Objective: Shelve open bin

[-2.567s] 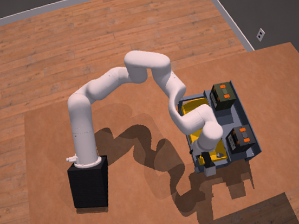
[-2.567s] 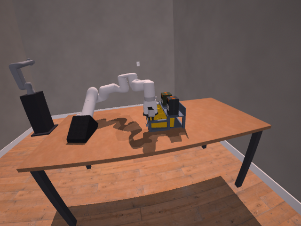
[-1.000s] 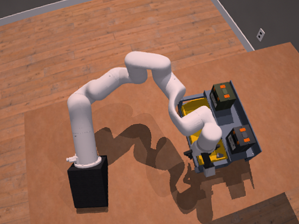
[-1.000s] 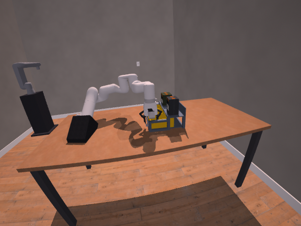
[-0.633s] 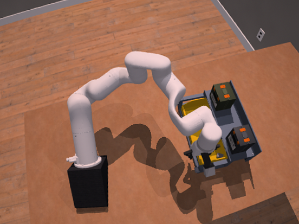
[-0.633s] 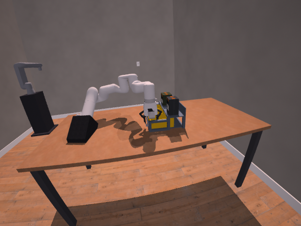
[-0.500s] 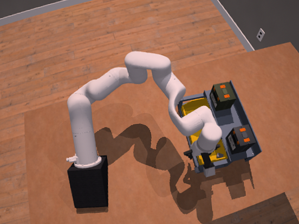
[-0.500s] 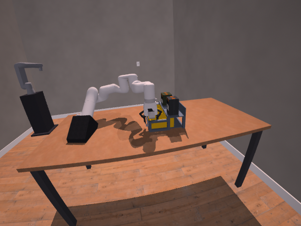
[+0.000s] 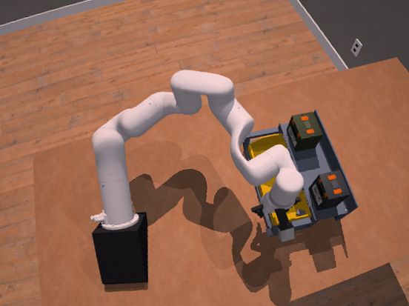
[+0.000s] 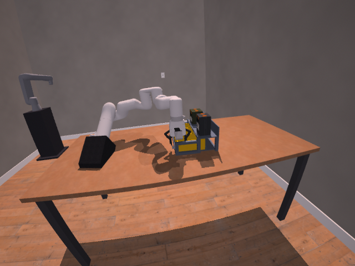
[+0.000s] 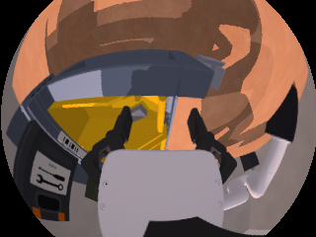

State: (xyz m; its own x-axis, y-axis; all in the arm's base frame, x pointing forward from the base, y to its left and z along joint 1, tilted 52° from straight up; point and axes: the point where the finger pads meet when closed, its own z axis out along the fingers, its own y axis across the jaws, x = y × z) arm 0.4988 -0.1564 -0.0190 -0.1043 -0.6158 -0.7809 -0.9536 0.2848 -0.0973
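Observation:
The yellow open bin (image 9: 295, 210) stands in the row at the near end of the grey-blue shelf (image 9: 302, 174), beside another yellow bin (image 9: 265, 145). Its yellow side shows through the shelf's end frame in the exterior view (image 10: 187, 146). In the wrist view the bin (image 11: 99, 118) holds a small grey part (image 11: 138, 114). My gripper (image 9: 278, 205) hangs over the bin's front end, fingers wide open, nothing held. The bin's front wall stands between the spread fingers without being clamped. The gripper also shows in the exterior view (image 10: 178, 136).
Two dark boxes with orange marks (image 9: 304, 131) (image 9: 328, 190) stand on the shelf's upper board behind the bins. The arm's black base (image 9: 121, 250) is at the table's left. A black stand with a grey camera arm (image 10: 42, 131) is on the floor to the far left.

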